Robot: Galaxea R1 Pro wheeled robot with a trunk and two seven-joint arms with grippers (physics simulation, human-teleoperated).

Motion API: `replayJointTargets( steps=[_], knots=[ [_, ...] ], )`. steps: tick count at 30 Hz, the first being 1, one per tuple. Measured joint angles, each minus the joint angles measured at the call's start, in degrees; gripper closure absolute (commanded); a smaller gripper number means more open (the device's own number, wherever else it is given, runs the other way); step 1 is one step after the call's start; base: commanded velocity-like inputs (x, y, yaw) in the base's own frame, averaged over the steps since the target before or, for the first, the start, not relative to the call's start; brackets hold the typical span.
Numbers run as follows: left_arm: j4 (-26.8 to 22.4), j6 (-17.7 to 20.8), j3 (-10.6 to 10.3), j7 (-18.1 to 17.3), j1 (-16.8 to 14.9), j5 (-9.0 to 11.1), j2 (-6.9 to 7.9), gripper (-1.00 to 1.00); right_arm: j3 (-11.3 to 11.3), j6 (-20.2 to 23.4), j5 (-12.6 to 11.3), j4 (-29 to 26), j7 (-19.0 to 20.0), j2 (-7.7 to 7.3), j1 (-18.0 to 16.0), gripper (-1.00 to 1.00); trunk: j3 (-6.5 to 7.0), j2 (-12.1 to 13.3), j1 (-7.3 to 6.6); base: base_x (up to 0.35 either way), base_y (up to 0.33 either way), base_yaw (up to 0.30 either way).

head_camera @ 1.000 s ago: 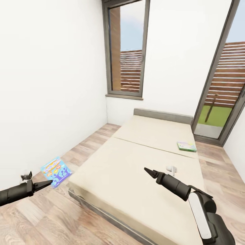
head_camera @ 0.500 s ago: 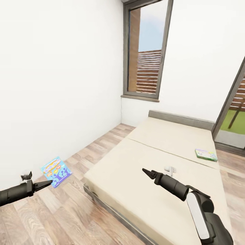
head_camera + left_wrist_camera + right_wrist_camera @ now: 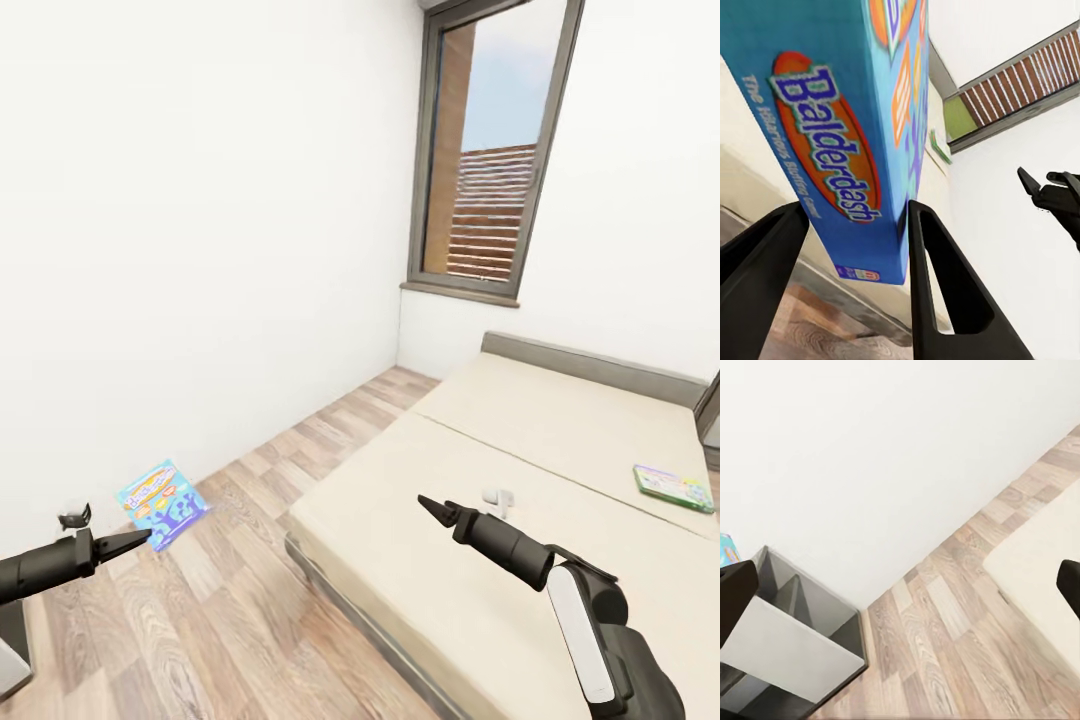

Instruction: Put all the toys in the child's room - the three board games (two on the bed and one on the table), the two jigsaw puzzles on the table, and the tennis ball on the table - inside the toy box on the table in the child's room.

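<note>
Left tool: my arm reaches forward, low, pinching the blue Balderdash board game.
Right tool: arm extended above the bed, fingers spread wide open.
Green board game: near the bed's right edge.

Beige bed carries green board game near headboard

Bedroom: bed, window

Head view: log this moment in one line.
left tool: shut on Balderdash box | right tool: empty | green board game: on bed
</note>
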Motion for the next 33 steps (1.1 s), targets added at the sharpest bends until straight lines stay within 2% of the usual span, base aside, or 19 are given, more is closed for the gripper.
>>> replayJointTargets(
  steps=[33],
  knots=[
    [0.0, -0.2, 0.0, 0.0, 0.0, 0.0, 0.43, 1.00, -0.1, 0.0, 0.0, 0.1, 0.0, 0.06, 0.0, -1.00, 5.93, 13.2, -7.25, 0.000, 0.000, 0.293]
  ],
)
